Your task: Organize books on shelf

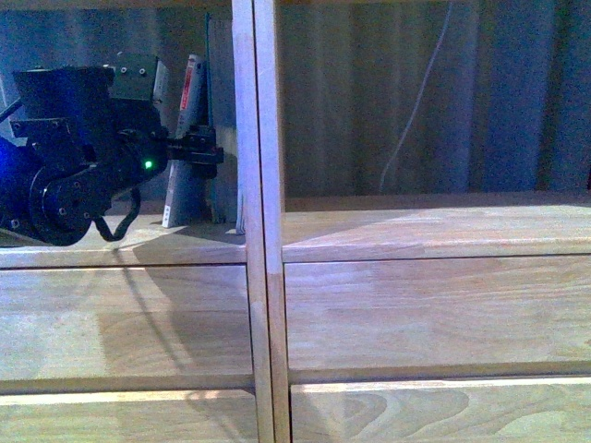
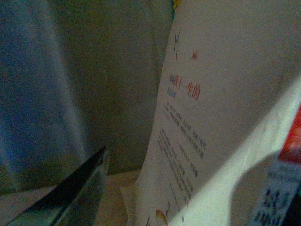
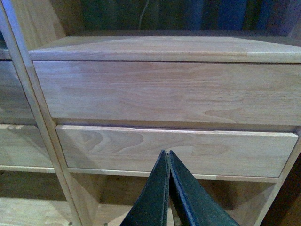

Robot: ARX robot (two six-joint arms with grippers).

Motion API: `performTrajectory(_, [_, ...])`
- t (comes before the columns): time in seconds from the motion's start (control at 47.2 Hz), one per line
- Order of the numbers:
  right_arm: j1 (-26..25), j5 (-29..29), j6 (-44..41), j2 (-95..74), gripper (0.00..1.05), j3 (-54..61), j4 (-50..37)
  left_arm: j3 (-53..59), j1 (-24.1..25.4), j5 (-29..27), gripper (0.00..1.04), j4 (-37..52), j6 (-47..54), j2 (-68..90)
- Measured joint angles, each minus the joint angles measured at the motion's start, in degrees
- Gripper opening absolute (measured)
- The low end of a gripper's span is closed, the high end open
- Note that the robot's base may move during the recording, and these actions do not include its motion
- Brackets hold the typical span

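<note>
The light-wood shelf (image 1: 263, 231) fills the front view. In its left compartment, books stand leaning against the divider: a thin one with a red-white spine (image 1: 188, 92) and a taller grey-looking one (image 1: 222, 111). A thin blue-green edge can be made out between them. My left gripper (image 1: 199, 149) is open at these books, about halfway up them. In the left wrist view the white cover with printed characters (image 2: 211, 117) is very close, its red-white spine (image 2: 287, 160) is at the edge, and one dark finger (image 2: 70, 197) shows beside it. My right gripper (image 3: 167, 157) is shut and empty, facing the drawer fronts (image 3: 164, 89).
The right compartment's board (image 1: 434, 231) holds nothing in view. Plank drawer fronts (image 1: 434, 314) lie below both compartments. A grey curtain with a white cable (image 1: 416, 101) hangs behind the backless shelf. An open space (image 3: 117, 197) lies under the drawers.
</note>
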State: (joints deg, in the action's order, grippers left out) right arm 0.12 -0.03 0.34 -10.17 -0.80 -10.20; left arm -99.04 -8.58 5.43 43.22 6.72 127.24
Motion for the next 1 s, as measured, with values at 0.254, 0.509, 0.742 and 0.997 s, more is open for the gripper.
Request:
performTrajectory(0.254, [0.0,0.02,-0.02,9.81,0.03,0.0,9.97,7.02,-0.52,-1.38,0.97,0.72,-3.52,-6.03])
performTrajectory(0.509, [0.0,0.0,-0.02,9.86,0.03,0.0,10.12,23.39,-3.96,-6.23,0.97,1.79,-9.64,-19.02])
performTrajectory(0.742, [0.0,0.0,0.0,9.86,0.03,0.0,10.12,36.83,-5.7,-13.07,0.97,1.97,-7.06,-32.48])
performTrajectory(0.997, [0.0,0.0,-0.13,9.86,0.16,0.0,10.12,53.94,-7.87,-22.08,0.97,-3.58,-1.38,-56.24])
